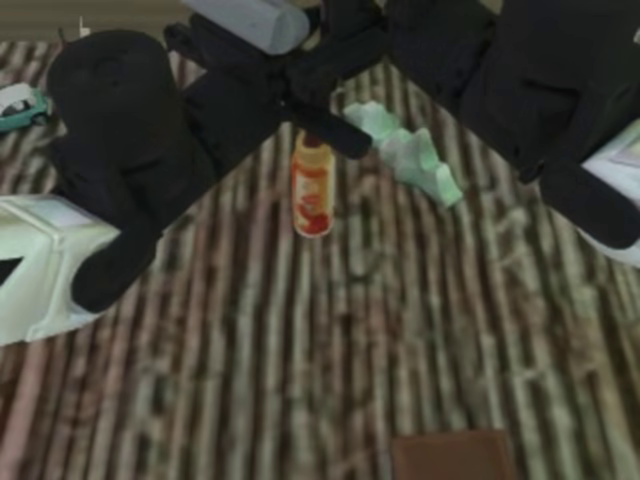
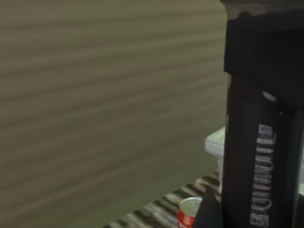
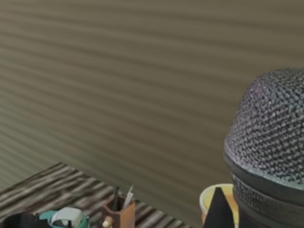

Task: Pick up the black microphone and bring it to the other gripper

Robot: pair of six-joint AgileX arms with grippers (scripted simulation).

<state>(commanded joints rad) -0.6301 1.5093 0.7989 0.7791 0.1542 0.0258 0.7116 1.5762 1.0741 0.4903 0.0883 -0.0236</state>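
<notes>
The black microphone is held up in the air at the back middle of the table, where both arms meet. Its slim black tail [image 1: 340,133] sticks out toward the right, above the orange bottle. The left wrist view shows the lettered black handle [image 2: 256,156] very close, with one black fingertip [image 2: 209,213] against it. My left gripper [image 1: 290,95] looks shut on the handle, though its second finger is hidden behind it. My right gripper [image 1: 325,60] is at the same spot, and the right wrist view shows the grey mesh head [image 3: 270,128] right beside it.
An orange bottle [image 1: 312,185] lies under the grippers and a pale green crumpled thing [image 1: 415,155] lies to its right. A teal toy [image 1: 20,105] is far left, a brown block [image 1: 450,455] near front. The wrist views show a red can [image 2: 190,213], yellow cup [image 3: 211,199] and pen holder [image 3: 118,213].
</notes>
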